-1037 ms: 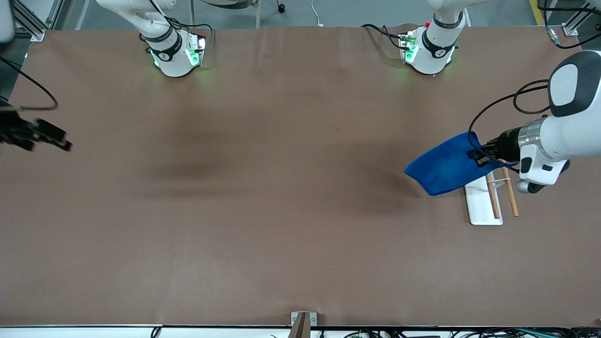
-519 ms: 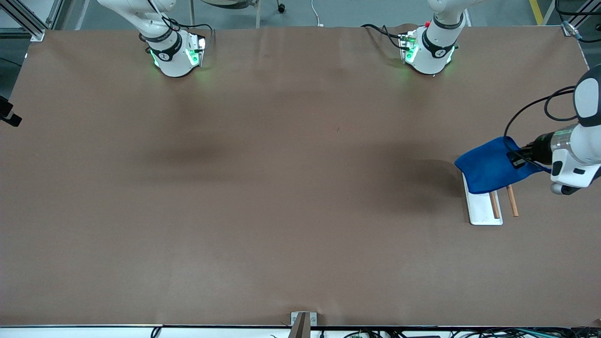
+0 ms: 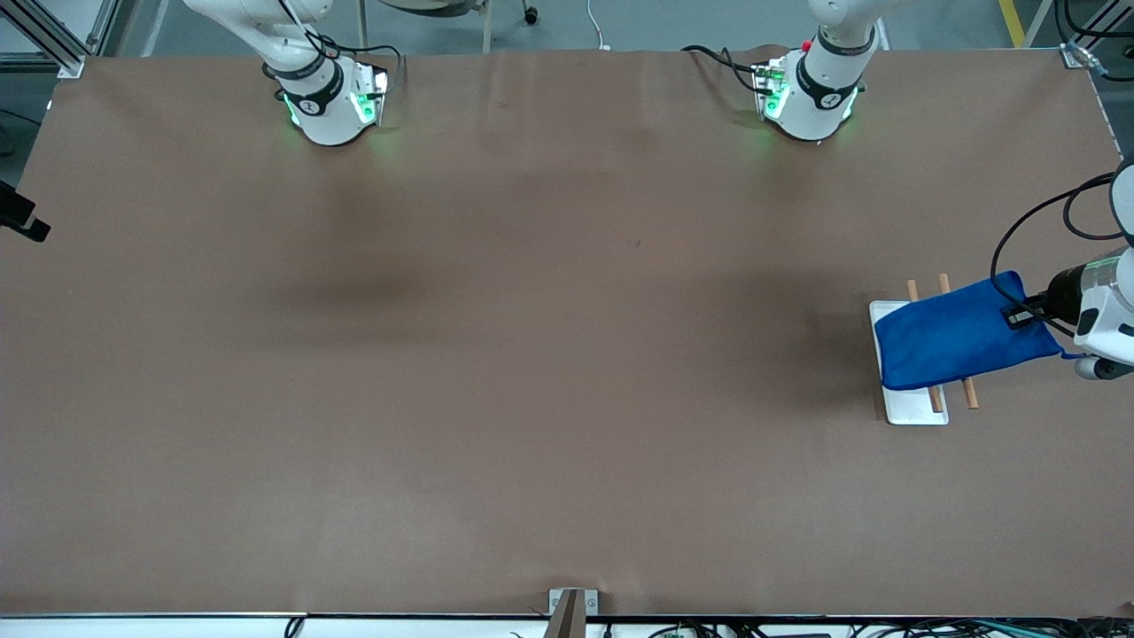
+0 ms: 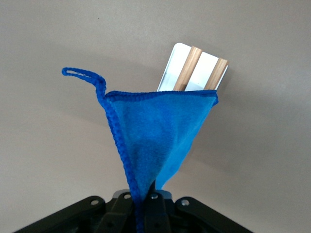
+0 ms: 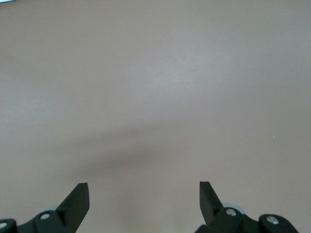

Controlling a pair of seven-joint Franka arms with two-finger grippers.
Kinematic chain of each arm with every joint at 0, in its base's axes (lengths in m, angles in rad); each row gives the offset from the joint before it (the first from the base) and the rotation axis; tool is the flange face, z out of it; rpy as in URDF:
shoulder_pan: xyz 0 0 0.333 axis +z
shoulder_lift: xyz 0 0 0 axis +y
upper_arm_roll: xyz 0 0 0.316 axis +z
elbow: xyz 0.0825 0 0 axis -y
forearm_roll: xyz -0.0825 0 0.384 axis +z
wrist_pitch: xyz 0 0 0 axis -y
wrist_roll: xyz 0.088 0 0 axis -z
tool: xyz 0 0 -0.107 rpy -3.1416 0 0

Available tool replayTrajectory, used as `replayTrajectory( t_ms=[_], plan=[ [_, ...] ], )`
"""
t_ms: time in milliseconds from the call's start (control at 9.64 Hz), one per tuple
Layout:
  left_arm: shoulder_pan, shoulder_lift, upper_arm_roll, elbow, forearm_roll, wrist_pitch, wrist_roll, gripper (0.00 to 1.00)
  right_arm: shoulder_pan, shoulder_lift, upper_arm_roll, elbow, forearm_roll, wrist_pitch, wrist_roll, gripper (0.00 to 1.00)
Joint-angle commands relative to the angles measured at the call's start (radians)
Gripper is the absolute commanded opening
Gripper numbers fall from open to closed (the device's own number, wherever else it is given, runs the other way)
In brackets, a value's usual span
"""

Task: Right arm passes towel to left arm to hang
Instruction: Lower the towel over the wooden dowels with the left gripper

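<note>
The bright blue towel (image 3: 961,335) hangs from my left gripper (image 3: 1019,315), which is shut on one of its corners. The towel lies spread over the two wooden rods (image 3: 970,390) of a small rack with a white base (image 3: 912,409), near the left arm's end of the table. In the left wrist view the towel (image 4: 155,131) hangs down from the gripper (image 4: 146,199), its loop tag (image 4: 82,75) sticks out at a corner, and the rods (image 4: 187,68) show past it. My right gripper (image 5: 143,191) is open and empty over bare table; only a black part of it (image 3: 22,221) shows at the front view's edge.
The brown table (image 3: 532,354) stretches wide between the two arms. The arm bases (image 3: 332,102) (image 3: 806,97) stand at the table edge farthest from the front camera. A black cable (image 3: 1019,239) loops from the left arm's wrist above the towel.
My left gripper has carried the towel toward the left arm's end of the table, and the towel now lies over the rack's rods. My right gripper has drawn back to the view's edge.
</note>
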Motion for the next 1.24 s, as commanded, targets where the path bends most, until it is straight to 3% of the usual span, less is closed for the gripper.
replayTrajectory(
  t_ms=[0, 726, 830, 933, 1037, 1141],
  plan=[
    [0.047, 0.060, -0.005, -0.018, 0.021, 0.024, 0.054, 0.00, -0.008, -0.037, 0.010, -0.035, 0.008, 0.017, 0.040, 1.00],
    [0.173, 0.186, -0.005, -0.012, 0.016, 0.134, 0.170, 0.01, 0.003, -0.037, 0.020, -0.031, 0.019, 0.012, 0.030, 1.00],
    [0.175, 0.198, -0.005, -0.005, 0.019, 0.134, 0.172, 0.07, 0.003, -0.037, 0.020, -0.018, 0.019, 0.012, 0.030, 1.00],
    [0.172, 0.203, -0.003, 0.008, 0.022, 0.134, 0.175, 0.25, 0.003, -0.037, 0.020, -0.017, 0.015, 0.012, 0.030, 1.00],
    [0.172, 0.201, -0.005, 0.021, 0.021, 0.129, 0.183, 0.98, 0.004, -0.035, 0.020, -0.015, 0.012, 0.012, 0.029, 1.00],
    [0.168, 0.198, -0.006, 0.037, 0.021, 0.122, 0.183, 1.00, 0.004, -0.035, 0.020, -0.003, 0.012, 0.011, 0.029, 1.00]
  ],
)
